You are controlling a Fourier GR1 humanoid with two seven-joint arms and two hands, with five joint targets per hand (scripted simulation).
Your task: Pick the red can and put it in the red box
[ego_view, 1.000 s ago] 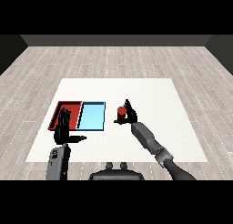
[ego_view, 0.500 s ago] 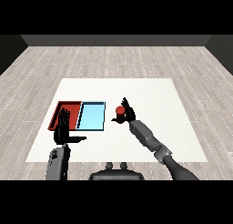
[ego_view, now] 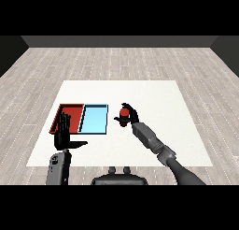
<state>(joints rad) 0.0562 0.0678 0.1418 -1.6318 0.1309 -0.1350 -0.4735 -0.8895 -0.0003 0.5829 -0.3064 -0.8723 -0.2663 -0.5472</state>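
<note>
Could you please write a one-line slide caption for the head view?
Right hand curled round the red can, right of the light blue tray; left hand open before the red tray.

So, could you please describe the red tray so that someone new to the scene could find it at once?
Look at the white table and find the two flat trays lying side by side near its left edge. The red tray is the outer, left one, touching the light blue tray. The left robot hand stands in front of it, fingers straight.
</note>
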